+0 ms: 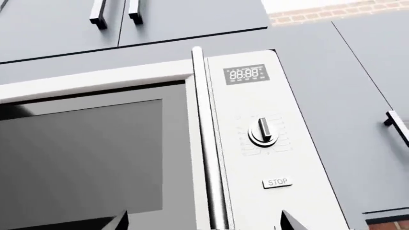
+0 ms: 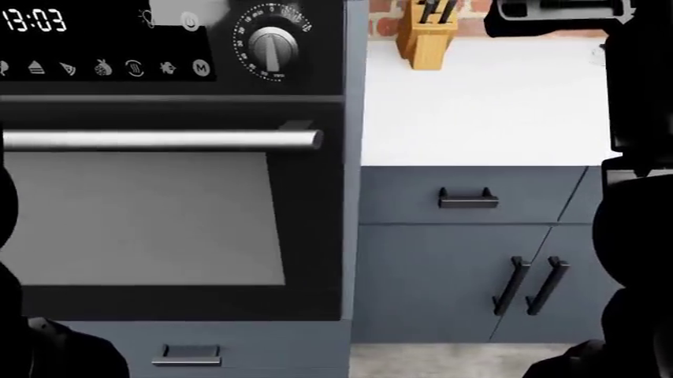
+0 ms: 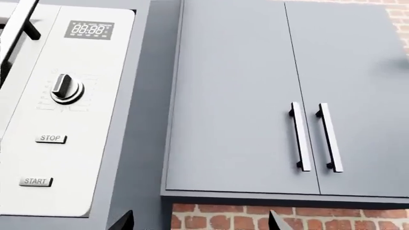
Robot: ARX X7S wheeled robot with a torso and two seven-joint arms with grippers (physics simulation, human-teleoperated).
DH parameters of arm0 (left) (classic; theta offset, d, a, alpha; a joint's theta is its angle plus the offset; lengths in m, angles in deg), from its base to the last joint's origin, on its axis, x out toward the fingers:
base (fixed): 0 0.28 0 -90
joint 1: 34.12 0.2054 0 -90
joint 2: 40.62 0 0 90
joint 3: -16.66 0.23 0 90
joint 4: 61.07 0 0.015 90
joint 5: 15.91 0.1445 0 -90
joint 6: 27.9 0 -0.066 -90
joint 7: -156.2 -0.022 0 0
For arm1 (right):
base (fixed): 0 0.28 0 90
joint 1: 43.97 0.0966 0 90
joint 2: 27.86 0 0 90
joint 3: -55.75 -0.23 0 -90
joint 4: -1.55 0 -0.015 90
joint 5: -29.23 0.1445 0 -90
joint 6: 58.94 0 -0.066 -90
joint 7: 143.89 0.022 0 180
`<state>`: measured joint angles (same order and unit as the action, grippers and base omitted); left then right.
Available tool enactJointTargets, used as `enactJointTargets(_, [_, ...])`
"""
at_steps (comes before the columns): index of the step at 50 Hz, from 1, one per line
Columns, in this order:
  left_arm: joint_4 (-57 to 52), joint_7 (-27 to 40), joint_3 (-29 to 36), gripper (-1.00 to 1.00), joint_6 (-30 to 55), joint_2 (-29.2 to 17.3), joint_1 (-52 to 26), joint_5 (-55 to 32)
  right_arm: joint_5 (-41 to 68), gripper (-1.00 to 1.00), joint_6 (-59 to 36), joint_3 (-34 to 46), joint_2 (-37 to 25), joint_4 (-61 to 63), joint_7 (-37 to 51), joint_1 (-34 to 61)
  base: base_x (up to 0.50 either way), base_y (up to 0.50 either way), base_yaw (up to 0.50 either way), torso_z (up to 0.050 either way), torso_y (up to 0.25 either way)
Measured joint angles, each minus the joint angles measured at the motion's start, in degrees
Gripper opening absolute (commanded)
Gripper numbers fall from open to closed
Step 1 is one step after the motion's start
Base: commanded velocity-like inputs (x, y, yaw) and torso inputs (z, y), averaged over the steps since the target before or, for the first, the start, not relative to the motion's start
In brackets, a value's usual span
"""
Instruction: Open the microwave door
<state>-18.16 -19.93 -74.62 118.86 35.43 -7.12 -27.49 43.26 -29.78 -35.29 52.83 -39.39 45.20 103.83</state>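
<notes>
The microwave (image 1: 255, 143) fills the left wrist view, white-fronted with a dark window in its door (image 1: 83, 158). A long silver handle (image 1: 208, 143) runs along the door's edge beside the control panel, which has a display (image 1: 246, 74), a knob (image 1: 262, 130) and a STOP button (image 1: 277, 182). My left gripper (image 1: 203, 223) is open, its two dark fingertips (image 1: 118, 221) on either side of the handle's lower end, short of touching it. My right gripper (image 3: 200, 221) is open and empty, facing the grey wall cabinet beside the microwave's panel (image 3: 64, 115). The head view does not show the microwave.
Grey wall cabinets (image 3: 281, 96) with paired bar handles (image 3: 301, 136) hang right of the microwave. In the head view, a black oven (image 2: 169, 197) with a bar handle (image 2: 158, 140) is below, beside a white counter (image 2: 484, 110) with a knife block (image 2: 426, 31) and drawers (image 2: 468, 197).
</notes>
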Motion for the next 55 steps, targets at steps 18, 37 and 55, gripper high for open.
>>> enactJointTargets(18, [5.14,-0.16,-0.40,1.00,10.26,-0.05,-9.36,-2.50,0.86,1.00,0.68,0.17,-0.32,-0.09,0.56,-1.27,0.00,0.00,0.00,0.000,0.000])
enactJointTargets(37, [22.95,-2.97,6.40,1.00,13.40,-1.22,-26.11,-2.95,2.41,1.00,-0.13,-0.35,-0.53,0.92,1.29,-1.58,0.00,0.00,0.00,0.000,0.000])
enactJointTargets(55, [39.16,-4.84,12.56,1.00,5.90,-1.69,-33.04,-0.67,3.51,1.00,-0.73,-0.65,-1.19,1.24,2.02,-1.15,0.00,0.00,0.00,0.000,0.000])
